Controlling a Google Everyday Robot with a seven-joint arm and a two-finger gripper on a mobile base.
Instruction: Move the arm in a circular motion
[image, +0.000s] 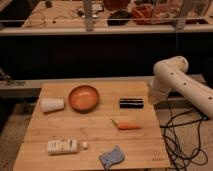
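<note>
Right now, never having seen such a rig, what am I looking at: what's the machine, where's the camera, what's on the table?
The thick cream-white tube at the right is a robot arm. Its claw is the low tip at the right edge of the wooden table, near a black box; I see nothing held. The single camera looks down on the table from its near side. Also lying there: an orange bowl, a white cup on its side, a carrot, a white bottle lying flat, a blue-grey cloth.

On table (90, 132), bowl (83, 97) behind carrot (128, 126), pincer (152, 99) at right edge
</note>
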